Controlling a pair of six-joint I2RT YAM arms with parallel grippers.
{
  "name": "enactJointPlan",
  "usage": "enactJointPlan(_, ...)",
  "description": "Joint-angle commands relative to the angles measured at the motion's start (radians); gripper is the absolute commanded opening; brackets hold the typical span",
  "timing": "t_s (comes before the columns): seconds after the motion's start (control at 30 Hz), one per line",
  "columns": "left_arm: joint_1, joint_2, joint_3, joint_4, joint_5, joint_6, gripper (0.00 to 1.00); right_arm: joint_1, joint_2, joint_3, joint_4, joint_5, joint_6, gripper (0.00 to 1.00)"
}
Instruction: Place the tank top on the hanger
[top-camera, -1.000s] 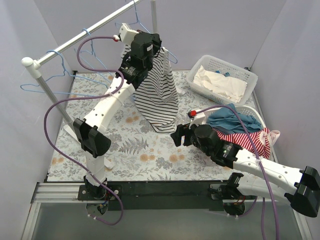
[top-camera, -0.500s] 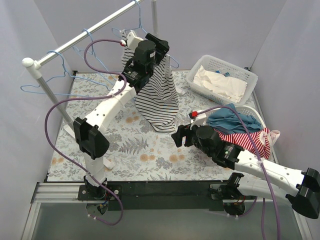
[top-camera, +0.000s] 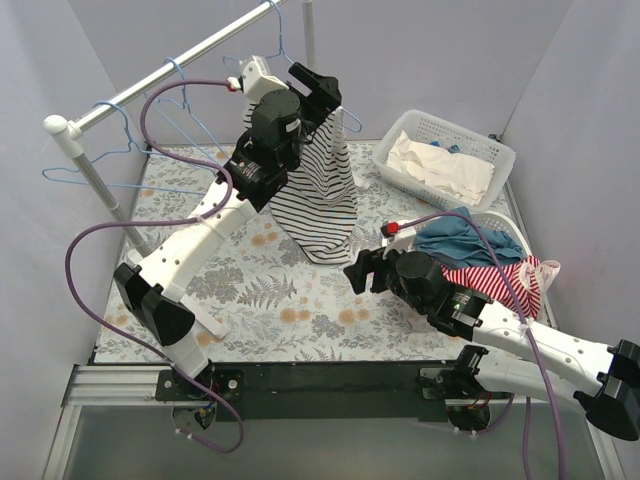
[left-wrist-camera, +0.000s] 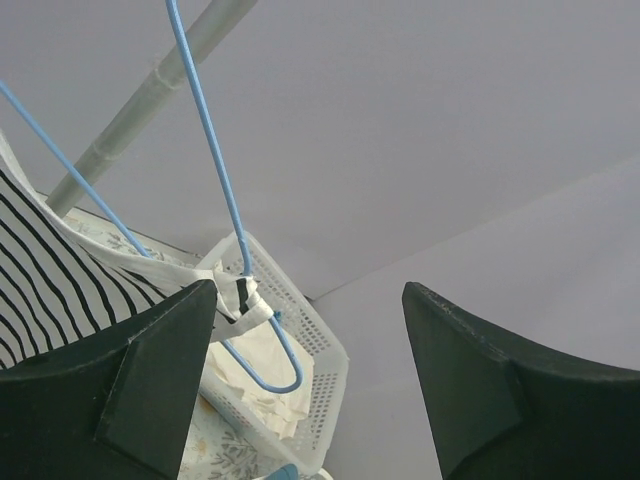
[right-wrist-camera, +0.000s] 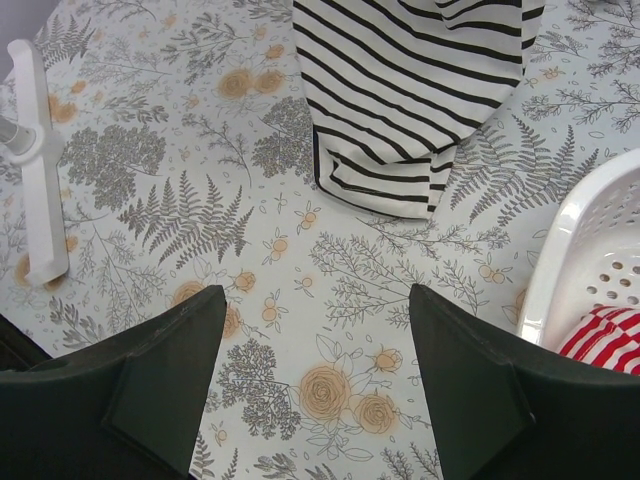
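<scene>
Left pincer: your left gripper (left-wrist-camera: 308, 290) is spread wide with nothing between its fingers. It is raised high over the far edge of the table, just beside the top's shoulder.
Right pincer: your right gripper (right-wrist-camera: 315, 300) is spread too and holds nothing. It sits low over the table (right-wrist-camera: 150, 200), toward the right edge, with the top's hem ahead of it.
Grippers counted: two, neither one clamped on anything.
Tank top: you have one tank top (top-camera: 320, 190). It hangs on the hanger near the middle of the far edge, and its hem lies folded on the table below.
Hanger: one hanger (left-wrist-camera: 215, 170) carries the top, and a strap is bunched at the wire's bent end.
Rail: one rail (top-camera: 150, 85) slants above the far-left corner.
Spare hangers: at least two spare hangers (top-camera: 85, 160) are on the rail toward the left edge. Their wires overlap, so you cannot count them exactly.
Baskets: two, both white. The far basket (top-camera: 455, 125) at the far-right corner holds white cloth (top-camera: 440, 165).
Right edge: the near basket (right-wrist-camera: 570, 250) holds one teal-blue cloth (top-camera: 465, 240) and one red-and-white striped garment (top-camera: 495, 280).
</scene>
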Motion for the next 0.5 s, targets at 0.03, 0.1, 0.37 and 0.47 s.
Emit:
enactJointPlan(0.03, -0.02, -0.077, -0.046, 0.002, -0.036, 0.093, 0.75, 0.001, -0.038, 0.055, -0.024, 0.03, -0.026, 0.83)
enactJointPlan(0.1, -0.04, -0.083, -0.047, 0.008, -0.017, 0.144, 0.77, 0.001, -0.053, 0.064, -0.041, 0.037, -0.035, 0.83)
enactJointPlan(0.37, -0.226, -0.13, -0.113, -0.065, 0.024, 0.354, 0.87, 0.001, -0.175, 0.126, -0.156, 0.172, -0.042, 0.84)
enactJointPlan(0.47, -0.292, -0.164, -0.206, -0.079, 0.019, 0.374, 0.9, 0.001, -0.249, 0.14, -0.229, 0.261, -0.011, 0.84)
